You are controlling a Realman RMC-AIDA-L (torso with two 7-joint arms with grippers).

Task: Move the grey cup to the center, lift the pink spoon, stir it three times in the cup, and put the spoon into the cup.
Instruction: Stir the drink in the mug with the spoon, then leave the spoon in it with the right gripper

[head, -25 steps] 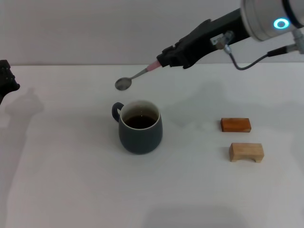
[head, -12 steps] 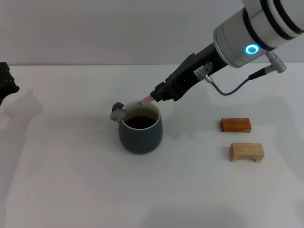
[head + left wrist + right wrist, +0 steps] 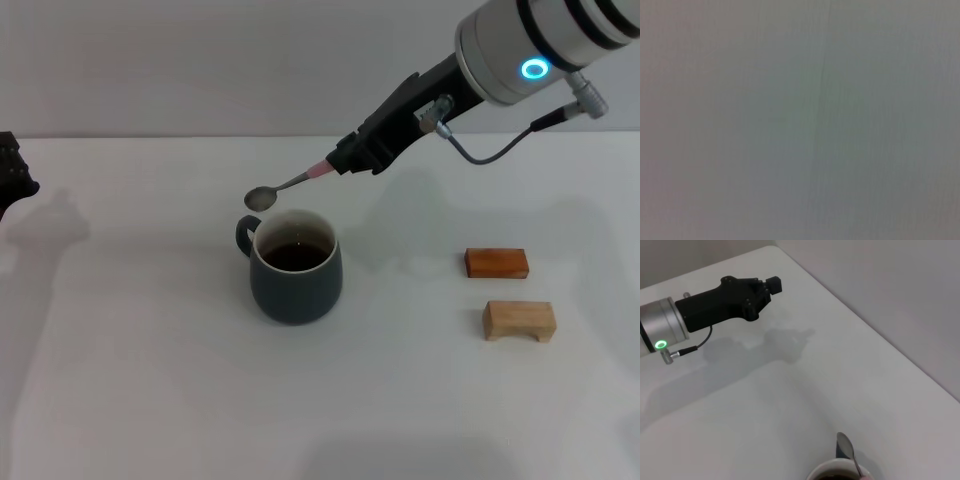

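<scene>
— Above the table (image 3: 150, 400), where's the pink spoon (image 3: 290, 184)?
— My right gripper (image 3: 340, 163) is clamped on its handle; bowl hangs at 11 o'clock over the grey cup (image 3: 294, 267), centre.
— Left gripper (image 3: 12, 172)?
— Parked at 9, shut.

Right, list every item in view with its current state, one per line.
grey cup: upright on the table, dark liquid inside.
pink spoon: held in the air, bowl above the cup's handle side, outside the liquid.
right gripper: shut on the spoon's handle.
left gripper: parked at the table's far left edge.
two wooden blocks: lying flat, apart.
</scene>
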